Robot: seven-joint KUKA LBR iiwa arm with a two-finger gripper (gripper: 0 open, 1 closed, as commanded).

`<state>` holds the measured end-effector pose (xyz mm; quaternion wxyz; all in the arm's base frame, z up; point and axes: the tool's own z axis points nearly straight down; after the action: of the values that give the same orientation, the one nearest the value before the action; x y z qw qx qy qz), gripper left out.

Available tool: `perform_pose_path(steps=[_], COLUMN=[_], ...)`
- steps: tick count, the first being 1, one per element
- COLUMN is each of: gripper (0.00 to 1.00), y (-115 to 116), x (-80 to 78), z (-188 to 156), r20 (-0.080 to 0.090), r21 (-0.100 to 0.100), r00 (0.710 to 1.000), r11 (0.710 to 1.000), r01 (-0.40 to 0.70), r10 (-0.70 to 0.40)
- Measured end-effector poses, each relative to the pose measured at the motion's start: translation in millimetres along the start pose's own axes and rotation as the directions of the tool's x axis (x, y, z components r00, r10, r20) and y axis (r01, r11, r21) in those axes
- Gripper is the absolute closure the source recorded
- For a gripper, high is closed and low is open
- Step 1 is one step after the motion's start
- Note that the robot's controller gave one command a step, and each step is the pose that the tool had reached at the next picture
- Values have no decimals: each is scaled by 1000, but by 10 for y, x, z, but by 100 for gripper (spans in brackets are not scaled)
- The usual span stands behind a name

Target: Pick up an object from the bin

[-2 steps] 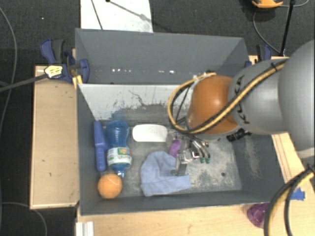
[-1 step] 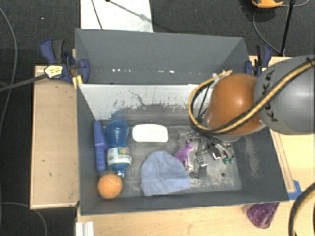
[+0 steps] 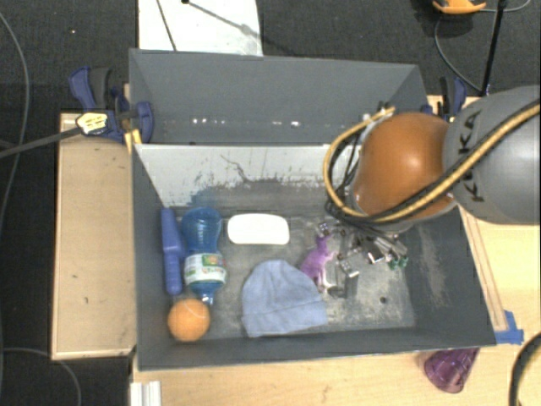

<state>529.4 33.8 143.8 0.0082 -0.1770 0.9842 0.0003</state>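
My gripper (image 3: pixel 340 276) is low in the right half of the bin, under the arm's orange cover. A small purple thing (image 3: pixel 315 259) stands against its left side, partly hidden by the gripper, and I cannot make out whether it is held. Just left of that lies a crumpled light blue cloth (image 3: pixel 281 299). A white oval bar (image 3: pixel 258 229) rests behind the cloth, near the bin's back wall.
Along the left wall lie a blue stick (image 3: pixel 172 250) and a blue plastic bottle (image 3: pixel 203 252) with a green-white label. An orange ball (image 3: pixel 188 320) sits in the front left corner. The arm comes in from the right and hides the bin's right back corner.
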Motion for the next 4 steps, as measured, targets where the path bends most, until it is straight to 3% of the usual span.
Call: perform_pose_path(steps=[1,2,3,4], gripper=[0,0,0,0], y=[-29,-107,-102,-256], x=[-56,-123,-100,-124], z=[27,146,104,459], r20=[5,-8,7,-3], r21=[-1,-1,0,-2], r00=[998,991,999,999], r11=[998,991,999,999], r01=[-57,-135,-43,46], r10=[57,134,43,-46])
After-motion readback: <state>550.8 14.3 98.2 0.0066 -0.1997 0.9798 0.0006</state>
